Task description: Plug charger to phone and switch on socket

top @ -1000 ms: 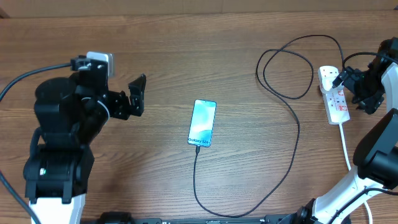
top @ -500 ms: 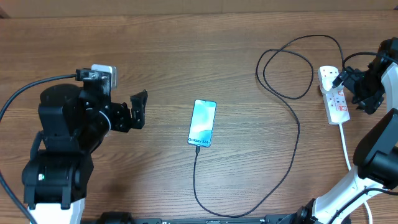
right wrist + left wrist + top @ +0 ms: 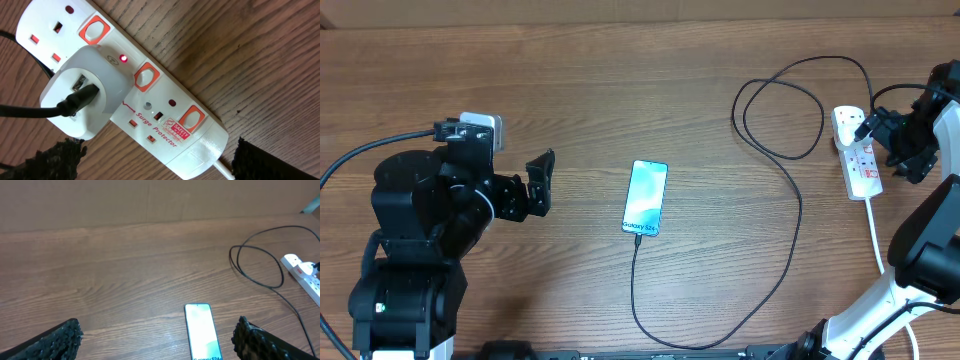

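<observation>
Overhead: the phone [image 3: 645, 198] lies on the tabletop [image 3: 620, 80], screen lit. The charger [image 3: 790, 215] is apparently seated in its lower end and loops to the socket [image 3: 861, 165] by the right arm. The left fingers [image 3: 541, 162] stand spread, empty.

Left wrist: the phone lies ahead between those fingers, untouched.

Right wrist: the right fingers [image 3: 60, 160], spread and empty, hover over the socket. A red lamp [image 3: 123, 59] glows beside the white adapter [image 3: 85, 95]. Power may already be on, so check before pressing the adjacent switch [image 3: 145, 76], one fingertip straight down.
</observation>
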You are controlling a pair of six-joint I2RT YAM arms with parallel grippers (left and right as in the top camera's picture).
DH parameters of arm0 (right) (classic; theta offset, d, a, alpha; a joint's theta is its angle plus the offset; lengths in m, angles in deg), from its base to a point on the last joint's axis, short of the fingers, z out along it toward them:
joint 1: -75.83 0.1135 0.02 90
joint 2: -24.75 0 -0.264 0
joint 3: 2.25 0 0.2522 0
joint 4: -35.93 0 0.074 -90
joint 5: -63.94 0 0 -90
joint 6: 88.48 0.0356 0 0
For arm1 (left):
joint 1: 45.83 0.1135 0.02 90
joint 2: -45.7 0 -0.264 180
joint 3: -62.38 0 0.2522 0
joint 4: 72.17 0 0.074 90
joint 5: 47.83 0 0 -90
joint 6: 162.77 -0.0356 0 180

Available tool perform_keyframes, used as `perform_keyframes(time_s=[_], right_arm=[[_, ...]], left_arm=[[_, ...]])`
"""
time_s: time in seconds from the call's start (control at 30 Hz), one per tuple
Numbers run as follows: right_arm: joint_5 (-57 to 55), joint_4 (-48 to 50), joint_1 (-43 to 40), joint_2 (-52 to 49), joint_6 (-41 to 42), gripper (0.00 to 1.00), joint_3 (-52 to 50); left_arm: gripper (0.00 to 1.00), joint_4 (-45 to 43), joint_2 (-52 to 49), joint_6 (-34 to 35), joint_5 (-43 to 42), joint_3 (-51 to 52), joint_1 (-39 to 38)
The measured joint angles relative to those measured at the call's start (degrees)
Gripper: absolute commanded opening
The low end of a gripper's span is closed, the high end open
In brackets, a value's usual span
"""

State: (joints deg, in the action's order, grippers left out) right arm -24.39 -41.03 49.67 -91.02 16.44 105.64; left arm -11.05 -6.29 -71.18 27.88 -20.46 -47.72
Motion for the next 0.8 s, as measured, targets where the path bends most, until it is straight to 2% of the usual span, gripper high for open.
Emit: perform_keyframes(time_s=[0.3,0.43,0.6,0.8], right_arm=[[0.0,0.0,0.0,0.0,0.0,1.00,0.0],[0.0,0.0,0.0,0.0,0.0,1.00,0.0],[0.0,0.0,0.0,0.0,0.0,1.00,0.0],[0.0,0.1,0.0,0.0,0.0,1.00,0.0]], left_arm=[[1.00,-0.8,1.8,0.0,0.0,5.0,0.0],[1.00,-12.6,6.3,0.0,0.0,13.1,0.0],[1.00,-41.7,13.6,0.0,0.0,26.3,0.0],[1.00,-48.1,23.5,0.0,0.0,36.0,0.0]])
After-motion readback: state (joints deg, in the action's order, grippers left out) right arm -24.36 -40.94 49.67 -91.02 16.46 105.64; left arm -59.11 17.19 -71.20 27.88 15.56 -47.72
